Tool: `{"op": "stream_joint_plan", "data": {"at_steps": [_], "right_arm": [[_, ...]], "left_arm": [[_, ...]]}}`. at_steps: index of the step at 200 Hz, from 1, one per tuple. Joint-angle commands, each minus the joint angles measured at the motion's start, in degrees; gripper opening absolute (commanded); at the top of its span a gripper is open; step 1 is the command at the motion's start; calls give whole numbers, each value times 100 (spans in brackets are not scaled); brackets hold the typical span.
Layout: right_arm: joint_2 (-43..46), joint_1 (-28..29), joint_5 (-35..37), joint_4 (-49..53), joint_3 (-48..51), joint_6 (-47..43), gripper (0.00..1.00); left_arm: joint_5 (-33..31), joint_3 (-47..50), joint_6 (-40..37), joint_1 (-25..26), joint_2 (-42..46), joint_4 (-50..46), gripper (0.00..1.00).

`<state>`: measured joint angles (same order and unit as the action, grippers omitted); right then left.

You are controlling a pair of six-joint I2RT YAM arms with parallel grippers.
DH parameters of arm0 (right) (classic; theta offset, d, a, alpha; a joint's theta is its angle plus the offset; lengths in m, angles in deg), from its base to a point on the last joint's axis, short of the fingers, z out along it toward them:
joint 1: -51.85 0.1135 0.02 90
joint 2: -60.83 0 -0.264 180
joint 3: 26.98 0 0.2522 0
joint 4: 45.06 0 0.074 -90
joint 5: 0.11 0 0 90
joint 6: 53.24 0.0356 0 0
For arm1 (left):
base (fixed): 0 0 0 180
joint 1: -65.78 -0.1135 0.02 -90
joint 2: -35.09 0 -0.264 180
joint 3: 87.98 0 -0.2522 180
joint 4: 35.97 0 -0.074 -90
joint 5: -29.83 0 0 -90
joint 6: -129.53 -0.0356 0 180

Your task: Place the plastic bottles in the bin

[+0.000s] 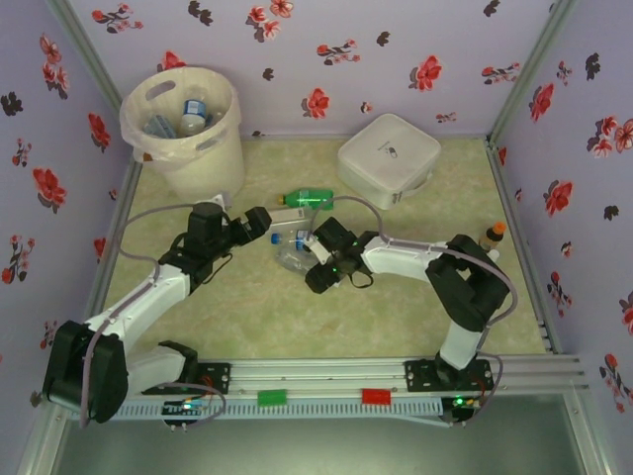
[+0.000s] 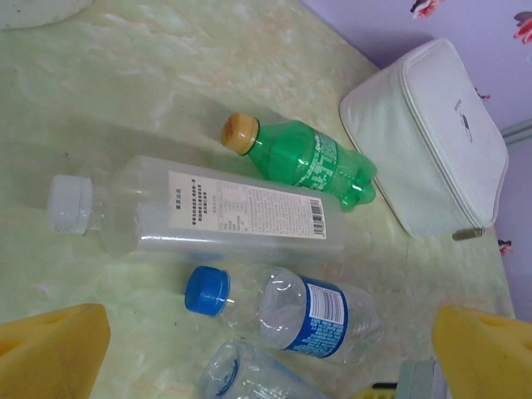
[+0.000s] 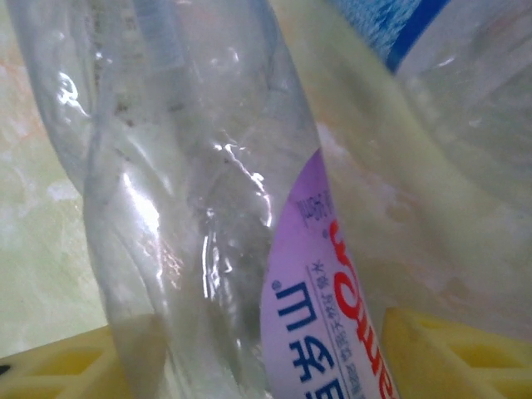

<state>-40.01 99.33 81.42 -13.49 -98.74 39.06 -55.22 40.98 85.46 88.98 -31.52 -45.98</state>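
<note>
Crumpled clear bottle [image 3: 208, 233], purple Chinese-printed label, lies between right gripper [image 3: 270, 353] fingers; grip cannot be told. Open left gripper [image 2: 270, 353] faces green bottle [image 2: 307, 162], white-capped bottle [image 2: 208, 212] and blue-capped bottle [image 2: 291, 312] mid-table; bin [image 1: 208, 163] far left holds others.

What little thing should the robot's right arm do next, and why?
Probably shut the right gripper on the clear purple-labelled bottle. In the right wrist view that bottle lies between its yellow fingers, which look wide apart, so it seems lined up but not yet squeezed. Once held, it could go to the bin at the far left.
</note>
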Motion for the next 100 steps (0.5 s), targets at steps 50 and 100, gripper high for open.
{"op": "stream_joint_plan", "data": {"at_steps": [50,100], "right_arm": [[495,-39,-428,-469,302,301,42],[1374,-98,-427,-786,571,477,38]], "left_arm": [[-123,18,381,-8,104,445,100],[111,-66,546,27,302,772,100]]}}
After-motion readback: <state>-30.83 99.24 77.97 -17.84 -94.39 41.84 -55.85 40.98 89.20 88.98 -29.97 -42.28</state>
